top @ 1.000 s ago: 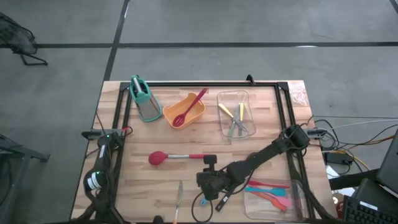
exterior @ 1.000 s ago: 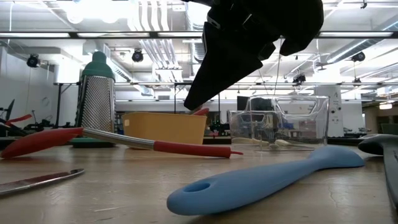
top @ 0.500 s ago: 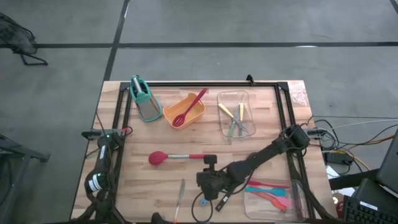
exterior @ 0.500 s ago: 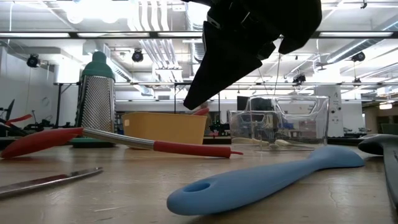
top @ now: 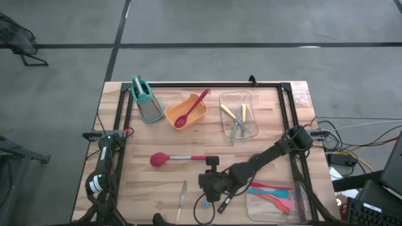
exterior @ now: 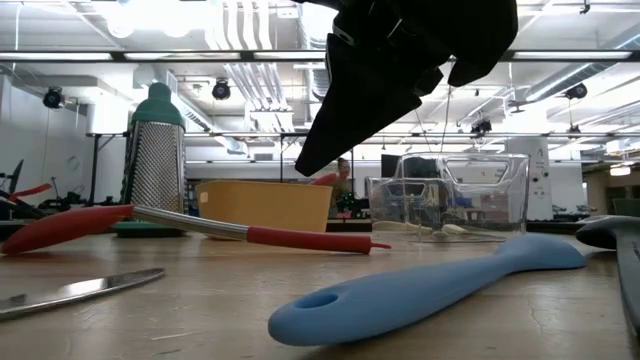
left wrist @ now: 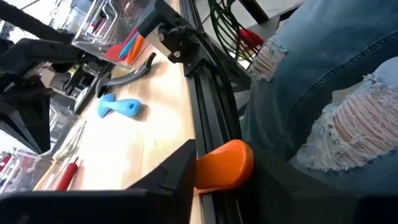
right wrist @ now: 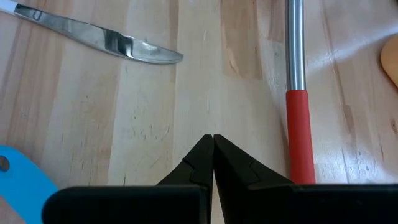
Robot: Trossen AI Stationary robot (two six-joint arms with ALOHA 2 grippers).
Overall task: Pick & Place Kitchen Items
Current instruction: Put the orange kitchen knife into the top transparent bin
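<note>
**Right gripper (right wrist: 212, 140) clamped shut and empty above the table; kitchen items spread across the wood**

The pinched tips are held just above bare wood, between a red-handled utensil (top: 168, 159) on the far side and a blue spatula (exterior: 430, 285) on the near side, with a steel knife (right wrist: 106, 38) to the left. A red spoon (top: 191, 107) is seen in the orange tub (top: 200, 115) at the far edge, beside a grater (top: 146, 100). Yellow and green pieces (top: 239, 119) are kept in a clear tray (top: 226, 97) to its right. At the near edge, the left gripper (left wrist: 214, 180) is set against an orange piece (left wrist: 225, 160), close to a person's jeans (left wrist: 323, 93); whether that piece is gripped cannot be told.
</note>
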